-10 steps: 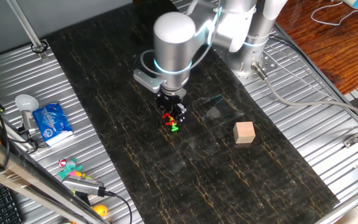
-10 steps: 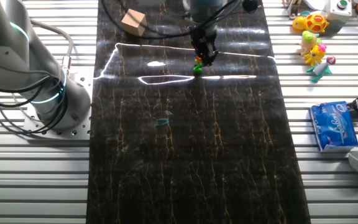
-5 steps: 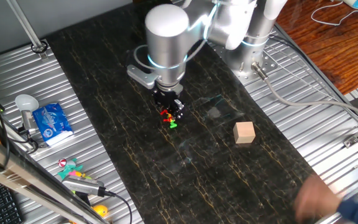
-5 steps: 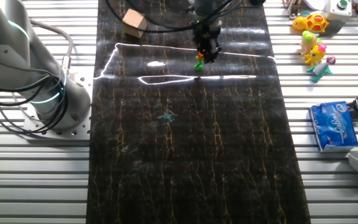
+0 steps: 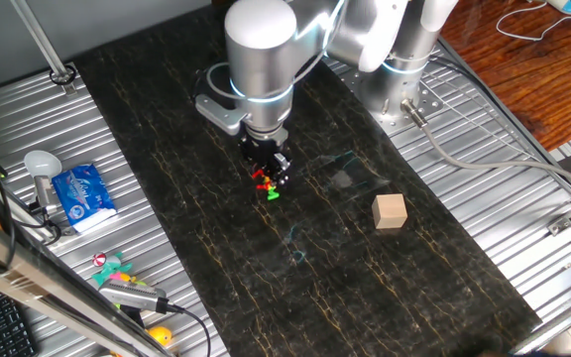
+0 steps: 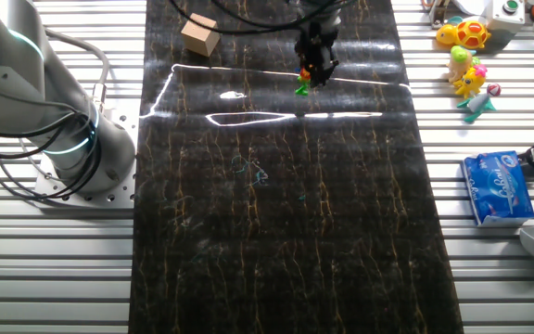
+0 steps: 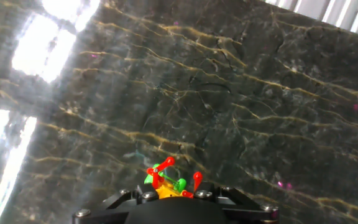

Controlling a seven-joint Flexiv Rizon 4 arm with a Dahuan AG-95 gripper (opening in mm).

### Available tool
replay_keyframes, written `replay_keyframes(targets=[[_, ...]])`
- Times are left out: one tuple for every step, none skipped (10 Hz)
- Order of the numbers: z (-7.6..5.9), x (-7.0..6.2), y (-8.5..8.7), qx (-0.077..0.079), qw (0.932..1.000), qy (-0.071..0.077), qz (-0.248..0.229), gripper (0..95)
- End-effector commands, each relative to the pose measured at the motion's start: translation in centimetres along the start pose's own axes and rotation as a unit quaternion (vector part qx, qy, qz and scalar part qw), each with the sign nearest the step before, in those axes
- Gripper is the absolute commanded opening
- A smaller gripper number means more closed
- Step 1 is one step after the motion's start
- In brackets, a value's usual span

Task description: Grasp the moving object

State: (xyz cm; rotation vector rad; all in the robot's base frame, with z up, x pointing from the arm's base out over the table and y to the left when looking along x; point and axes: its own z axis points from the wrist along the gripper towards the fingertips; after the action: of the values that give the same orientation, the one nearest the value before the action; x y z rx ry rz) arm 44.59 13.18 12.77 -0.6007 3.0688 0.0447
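Dark marbled tabletop (image 5: pixel 167 149), metal slats either side. Your gripper (image 5: pixel 268 175) has slid up-left across the last second, and the toy figure (image 5: pixel 269 185) went with it, staying at the fingertips. Hand view shows the figure (image 7: pixel 168 179) poking out right at the gripper body. Looks pinched and carried, so the grasp is probably done, though you can't see jaw contact clearly. Tan cube (image 5: pixel 390 211) sits well apart, untouched.
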Motion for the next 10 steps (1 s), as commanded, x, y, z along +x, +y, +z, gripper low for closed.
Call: replay_keyframes(targets=[[-0.7, -0.5, 0.7, -0.001, 0.9998, 0.002, 0.022, 0.0], [-1.3, -0.8, 1.3, 0.0, 0.9996, 0.002, 0.028, 0.0], [-1.7, -1.1, 1.6, 0.0, 0.9996, 0.003, 0.03, 0.0], [-2.1, -1.6, 1.8, 0.001, 0.9993, 0.001, 0.038, 0.0], [-2.6, -2.1, 2.0, 0.003, 0.9989, 0.004, 0.047, 0.0], [-2.9, -2.3, 2.3, 0.005, 0.9987, 0.005, 0.051, 0.0], [-3.0, -2.3, 2.3, 0.004, 0.9983, 0.001, 0.057, 19.0], [-3.0, -2.4, 2.4, 0.004, 0.9981, -0.002, 0.061, 19.0], [-3.1, -2.4, 2.4, 0.003, 0.9981, -0.005, 0.061, 19.0], [-3.1, -2.4, 2.5, 0.002, 0.9983, -0.008, 0.057, 19.0]])
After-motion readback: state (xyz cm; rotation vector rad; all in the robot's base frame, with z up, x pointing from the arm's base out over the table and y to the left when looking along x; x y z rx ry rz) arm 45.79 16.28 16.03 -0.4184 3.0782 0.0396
